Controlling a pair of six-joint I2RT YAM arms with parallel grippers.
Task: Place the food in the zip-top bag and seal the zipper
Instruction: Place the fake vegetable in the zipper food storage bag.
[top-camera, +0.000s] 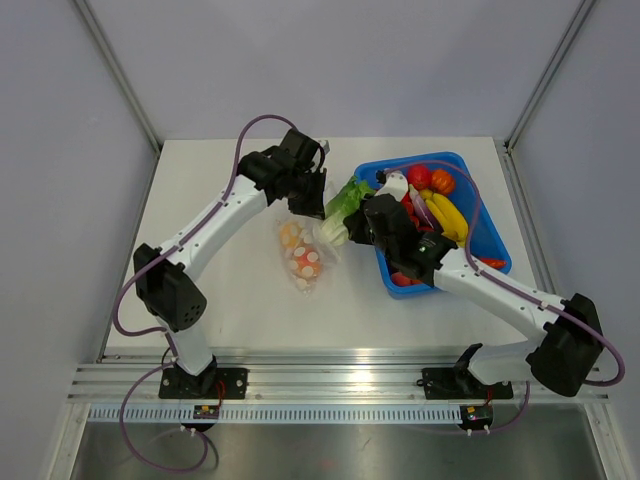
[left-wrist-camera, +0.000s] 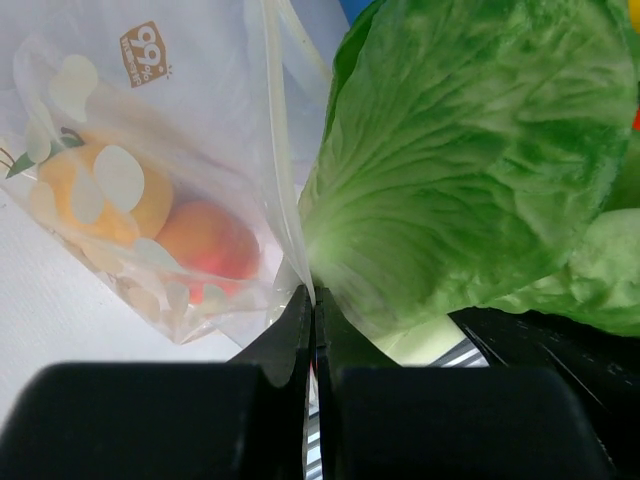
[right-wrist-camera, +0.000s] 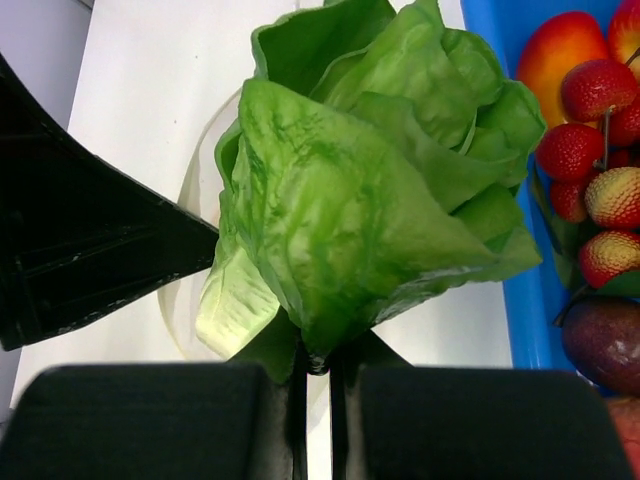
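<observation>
Lettuce (right-wrist-camera: 370, 200) is sitting pinched in your right claw (right-wrist-camera: 318, 365), its jaws squeezing narrow on a leaf. Your left claw (left-wrist-camera: 315, 305) is pinching the zip-top bag (left-wrist-camera: 150, 120) by its mouth edge. The lettuce is pressing just right of that claw; orange food pieces (left-wrist-camera: 150, 215) are lying inside the bag, down to its left.

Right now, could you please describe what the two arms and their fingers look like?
The left arm and right arm have white links with black joints, and a purple cable loops along each. Black bases sit on a silver rail. The fingers are black and taper to thin tips.
</observation>
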